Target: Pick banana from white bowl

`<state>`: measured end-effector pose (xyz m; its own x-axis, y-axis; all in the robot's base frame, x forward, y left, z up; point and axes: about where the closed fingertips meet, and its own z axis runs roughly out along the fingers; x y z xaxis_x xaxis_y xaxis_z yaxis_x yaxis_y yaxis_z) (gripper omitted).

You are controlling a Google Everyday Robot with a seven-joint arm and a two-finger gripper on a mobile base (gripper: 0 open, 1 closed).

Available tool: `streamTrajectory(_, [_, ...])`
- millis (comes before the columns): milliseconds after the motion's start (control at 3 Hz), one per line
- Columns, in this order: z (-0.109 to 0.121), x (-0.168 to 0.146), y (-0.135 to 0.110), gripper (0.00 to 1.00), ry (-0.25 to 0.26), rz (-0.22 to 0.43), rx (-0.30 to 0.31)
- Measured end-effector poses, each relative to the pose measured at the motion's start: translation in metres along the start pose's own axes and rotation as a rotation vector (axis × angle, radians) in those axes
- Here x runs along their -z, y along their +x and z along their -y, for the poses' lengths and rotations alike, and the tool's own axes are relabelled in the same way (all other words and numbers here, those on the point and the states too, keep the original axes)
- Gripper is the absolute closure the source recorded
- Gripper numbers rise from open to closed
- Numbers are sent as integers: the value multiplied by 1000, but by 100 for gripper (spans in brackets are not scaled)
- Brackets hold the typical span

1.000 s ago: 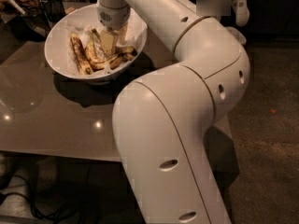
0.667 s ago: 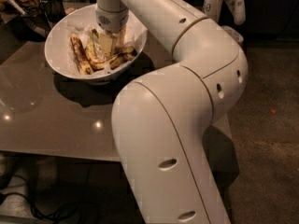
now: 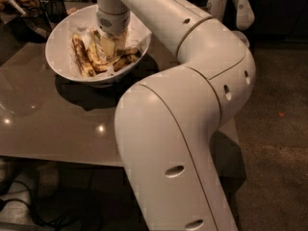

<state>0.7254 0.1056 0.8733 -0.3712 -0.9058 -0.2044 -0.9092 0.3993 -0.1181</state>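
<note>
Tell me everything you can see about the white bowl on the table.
The white bowl is large, round, deep and glossy, with a sloping wall. It stands upright at the far left of the grey table, casting a dark shadow. Inside lie crumpled white paper and several brown-spotted bananas. The claw reaches down into it among the bananas; whether it touches the bowl can't be told.

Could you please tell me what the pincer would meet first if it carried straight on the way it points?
Probably the yellow, brown-spotted bananas beneath the pincer, which points down into the large glossy white bowl; depth is unclear, so it may already touch them.
</note>
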Motion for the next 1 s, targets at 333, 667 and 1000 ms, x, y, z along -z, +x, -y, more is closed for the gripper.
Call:
streamTrajectory(333, [1, -2, -2, 94, 2, 4, 1])
streamTrajectory(667, [1, -2, -2, 100, 2, 4, 1])
streamTrajectory(1000, [0, 5, -1, 100, 30, 8, 30])
